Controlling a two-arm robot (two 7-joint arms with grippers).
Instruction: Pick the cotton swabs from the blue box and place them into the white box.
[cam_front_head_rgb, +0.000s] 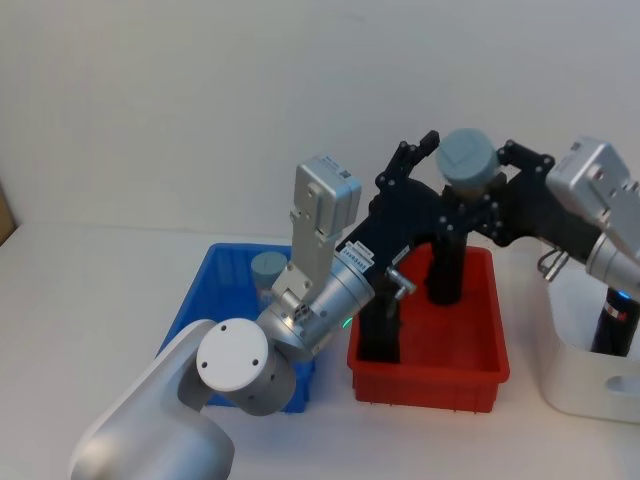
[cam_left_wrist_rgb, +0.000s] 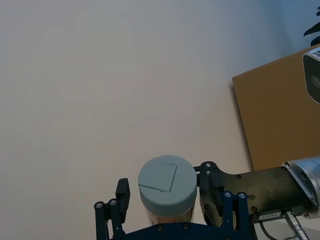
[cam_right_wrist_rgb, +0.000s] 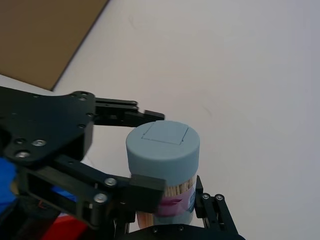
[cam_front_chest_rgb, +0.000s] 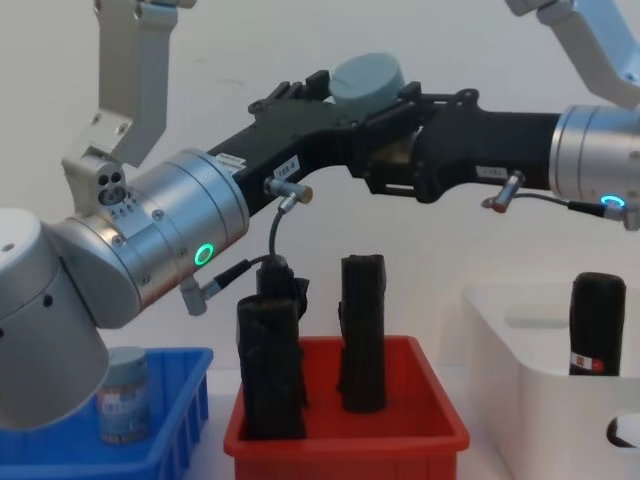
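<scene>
A cotton swab tub (cam_front_head_rgb: 468, 156) with a grey-blue lid hangs in the air above the red bin, between both grippers. My right gripper (cam_front_head_rgb: 482, 188) reaches in from the right and is shut on the tub's lower body (cam_right_wrist_rgb: 172, 200). My left gripper (cam_front_head_rgb: 440, 172) comes up from the lower left with its fingers (cam_left_wrist_rgb: 123, 193) around the tub (cam_left_wrist_rgb: 167, 184), a small gap showing on one side. A second tub (cam_front_head_rgb: 268, 268) stands in the blue box (cam_front_head_rgb: 200, 300), also seen at tub (cam_front_chest_rgb: 125, 395). The white box (cam_front_head_rgb: 580, 385) sits at the far right.
The red bin (cam_front_head_rgb: 430, 378) lies between the blue and white boxes and holds upright black rolls (cam_front_chest_rgb: 362, 330). Another black roll (cam_front_chest_rgb: 597, 325) stands inside the white box (cam_front_chest_rgb: 525, 345). My left arm's elbow (cam_front_head_rgb: 235, 365) looms over the blue box's near side.
</scene>
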